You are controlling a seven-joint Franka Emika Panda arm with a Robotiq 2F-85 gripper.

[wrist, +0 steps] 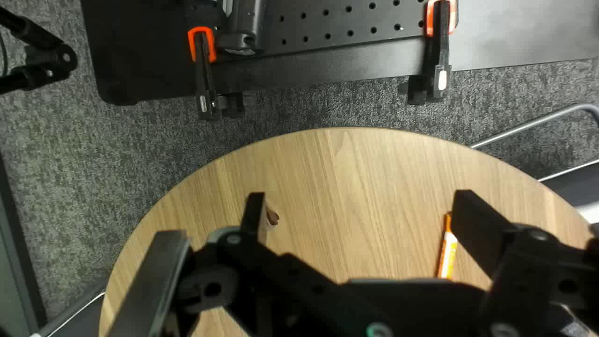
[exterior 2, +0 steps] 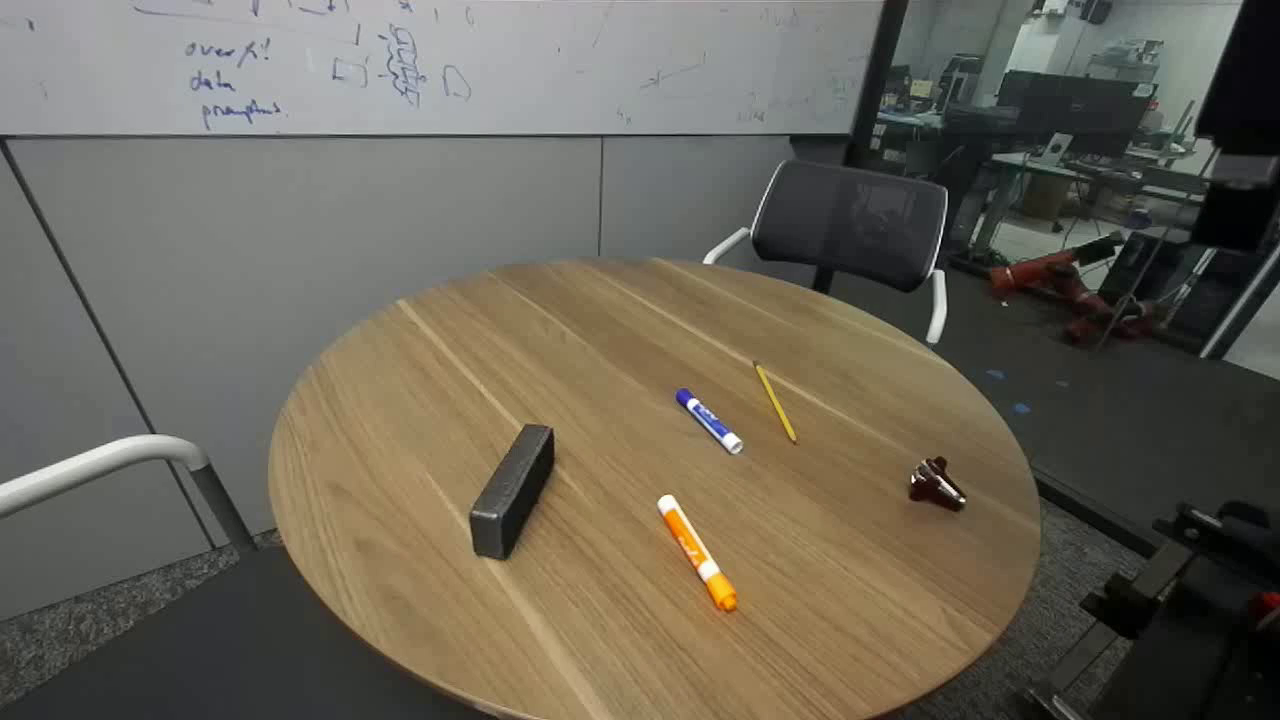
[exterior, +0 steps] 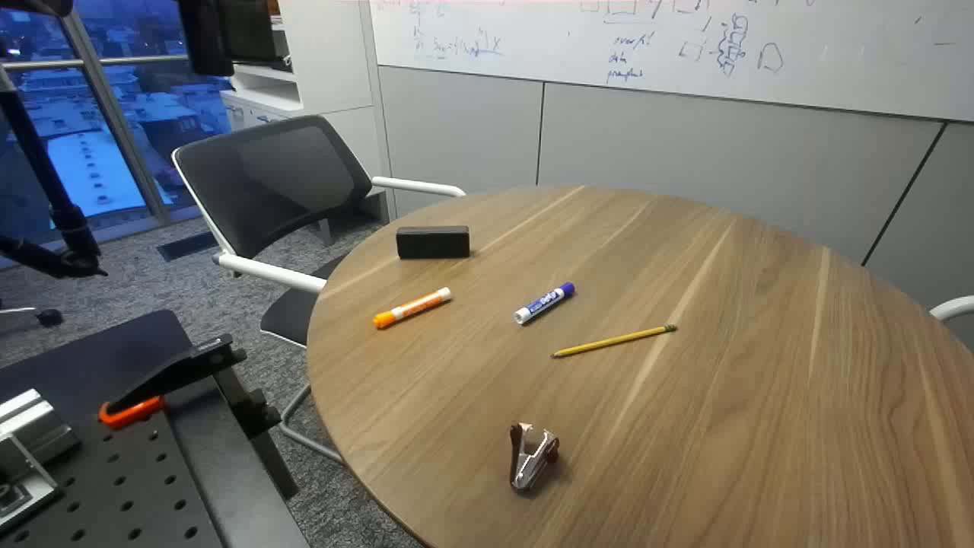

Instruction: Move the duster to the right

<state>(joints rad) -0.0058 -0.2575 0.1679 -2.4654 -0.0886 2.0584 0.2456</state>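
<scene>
The duster is a black rectangular block standing on the round wooden table in both exterior views point(exterior: 433, 243) point(exterior 2: 512, 492). It lies near the table edge by a chair, beside the orange marker. It does not show in the wrist view, so it is hidden or out of frame there. My gripper point(wrist: 359, 206) is wide open in the wrist view, with bare table seen between its fingers. It is above the table and holds nothing. In the exterior views its fingers cannot be made out; only dark parts show at the upper edge.
The orange marker point(exterior: 412, 308) point(exterior 2: 697, 552) point(wrist: 448, 248), blue marker point(exterior: 545, 303) point(exterior 2: 709, 421), yellow pencil point(exterior: 614, 342) point(exterior 2: 775, 402) and staple remover point(exterior: 533, 457) point(exterior 2: 937, 485) lie on the table point(exterior: 761, 426). Chairs point(exterior: 274, 183) point(exterior 2: 850, 220) stand around it. A black bench point(wrist: 327, 70) with clamps stands beside it.
</scene>
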